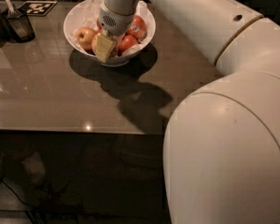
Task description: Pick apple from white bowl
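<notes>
The white bowl (pixel 71 18), lined with crumpled white paper (pixel 88 10), stands at the back of the brown table (pixel 46 92). It holds several apples: a yellow-red apple (pixel 85 36) on the left and red apples (pixel 136 27) on the right and front (pixel 127 43). My gripper (pixel 105 48) reaches down from the white arm (pixel 177 8) into the bowl's front middle, low among the apples. It hides part of the bowl's contents, and whether it touches an apple does not show.
A small dark cup with a utensil (pixel 19 24) stands at the back left of the table. A black-and-white marker tag (pixel 37 7) lies behind it. The table's front edge (pixel 74 132) runs across the middle. My large white arm body (pixel 228 157) fills the right.
</notes>
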Robot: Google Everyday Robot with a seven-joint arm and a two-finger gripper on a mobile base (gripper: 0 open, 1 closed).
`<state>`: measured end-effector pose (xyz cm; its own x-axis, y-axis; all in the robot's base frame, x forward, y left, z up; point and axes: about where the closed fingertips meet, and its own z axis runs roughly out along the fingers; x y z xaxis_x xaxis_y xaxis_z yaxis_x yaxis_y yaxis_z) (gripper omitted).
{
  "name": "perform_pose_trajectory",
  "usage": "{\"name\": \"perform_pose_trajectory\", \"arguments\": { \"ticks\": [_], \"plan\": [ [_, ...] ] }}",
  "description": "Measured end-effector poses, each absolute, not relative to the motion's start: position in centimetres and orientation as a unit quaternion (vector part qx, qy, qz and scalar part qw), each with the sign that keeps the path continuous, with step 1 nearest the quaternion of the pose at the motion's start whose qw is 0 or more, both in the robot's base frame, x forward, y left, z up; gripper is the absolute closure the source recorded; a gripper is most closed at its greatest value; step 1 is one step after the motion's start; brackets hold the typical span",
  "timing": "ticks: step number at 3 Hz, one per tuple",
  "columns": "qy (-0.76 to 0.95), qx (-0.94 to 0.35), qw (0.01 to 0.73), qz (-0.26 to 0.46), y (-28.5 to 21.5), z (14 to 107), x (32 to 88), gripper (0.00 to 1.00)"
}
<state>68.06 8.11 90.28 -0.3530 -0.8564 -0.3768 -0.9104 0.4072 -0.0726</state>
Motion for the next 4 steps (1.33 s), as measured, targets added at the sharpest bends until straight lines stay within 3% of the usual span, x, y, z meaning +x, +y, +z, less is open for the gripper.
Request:
{"name": "perform_pose_trajectory", "arguments": {
  "ticks": [2, 4],
  "plan": [
    [0.819, -0.539, 0.181, 0.075, 8.1, 90.3, 68.1, 0.99],
    [0.8, -0.557, 0.21, 0.076, 7.9, 95.5, 67.8, 1.0]
  ]
}}
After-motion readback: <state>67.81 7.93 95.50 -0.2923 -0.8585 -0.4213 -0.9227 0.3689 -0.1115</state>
